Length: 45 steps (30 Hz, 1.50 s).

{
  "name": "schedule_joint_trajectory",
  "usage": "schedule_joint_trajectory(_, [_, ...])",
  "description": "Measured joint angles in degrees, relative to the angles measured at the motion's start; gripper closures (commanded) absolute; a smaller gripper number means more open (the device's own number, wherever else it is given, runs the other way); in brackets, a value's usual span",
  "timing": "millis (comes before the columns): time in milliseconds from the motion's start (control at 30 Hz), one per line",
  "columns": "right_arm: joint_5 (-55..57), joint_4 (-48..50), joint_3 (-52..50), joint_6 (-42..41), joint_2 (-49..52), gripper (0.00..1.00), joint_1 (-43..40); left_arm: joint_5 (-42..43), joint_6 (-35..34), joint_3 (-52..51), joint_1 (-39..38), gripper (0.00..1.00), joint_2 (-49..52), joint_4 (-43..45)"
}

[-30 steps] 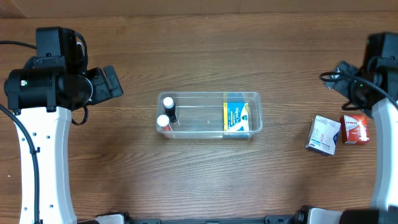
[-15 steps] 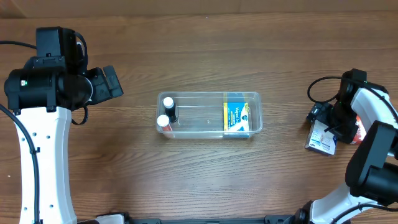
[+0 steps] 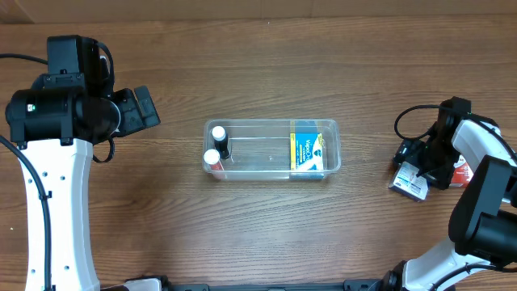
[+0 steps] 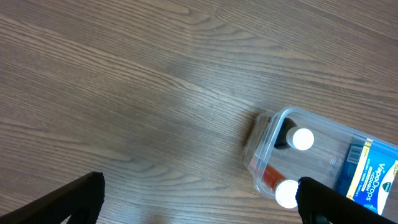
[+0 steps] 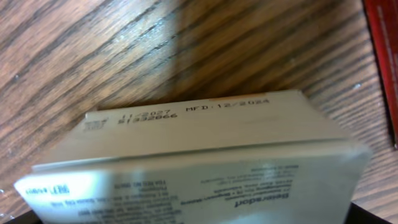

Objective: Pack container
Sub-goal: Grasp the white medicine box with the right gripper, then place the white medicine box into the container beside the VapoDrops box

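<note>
The clear container [image 3: 271, 129] lies mid-table. It holds two white-capped bottles [image 3: 215, 145] at its left end and a blue and yellow box [image 3: 307, 152] at its right end. In the left wrist view the container [image 4: 264, 140] sits at the lower right. My left gripper [image 3: 144, 108] is open and empty, well left of the container. My right gripper [image 3: 415, 165] is down over a white box [image 3: 406, 187] at the far right. That white box [image 5: 205, 143] fills the right wrist view between the spread fingers, which are mostly hidden.
A red box [image 3: 463, 171] lies just right of the white box, partly under my right arm; its edge shows in the right wrist view [image 5: 382, 50]. A black cable loops by the right wrist. Bare wood lies between the container and both arms.
My right arm swung in from the far right edge and came down over the white box. The white box shifted slightly left. The left arm has not moved.
</note>
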<state>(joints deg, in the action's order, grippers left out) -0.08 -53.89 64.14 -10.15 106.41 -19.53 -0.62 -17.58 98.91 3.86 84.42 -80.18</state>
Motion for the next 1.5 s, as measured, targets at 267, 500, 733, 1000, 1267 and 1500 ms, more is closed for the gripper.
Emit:
schedule_joint_trajectory(267, [-0.2,-3.3,1.3,0.0,0.1,0.27,0.0,0.0,0.0,0.0,0.0,0.0,0.0,-0.1])
schedule_joint_trajectory(500, [-1.7,-20.8,19.3,-0.4,-3.5,0.27,5.4,0.0,0.0,-0.1,0.0,0.0,0.0,-0.2])
schedule_joint_trajectory(733, [-2.0,-20.7,31.0,-10.3,-17.7,0.27,39.0,0.0,0.0,-0.1,0.0,0.0,0.0,-0.2])
schedule_joint_trajectory(1000, [3.2,-13.5,29.8,-22.9,-4.6,0.25,56.7,0.0,0.0,-0.1,0.0,0.0,0.0,-0.2])
schedule_joint_trajectory(1267, [3.5,-12.9,29.4,-23.7,3.5,0.23,56.7,0.0,0.0,-0.1,0.0,0.0,0.0,-0.2])
schedule_joint_trajectory(1500, [3.5,-12.8,29.4,-24.0,6.1,0.11,56.7,0.0,0.0,-0.1,0.0,0.0,0.0,-0.2])
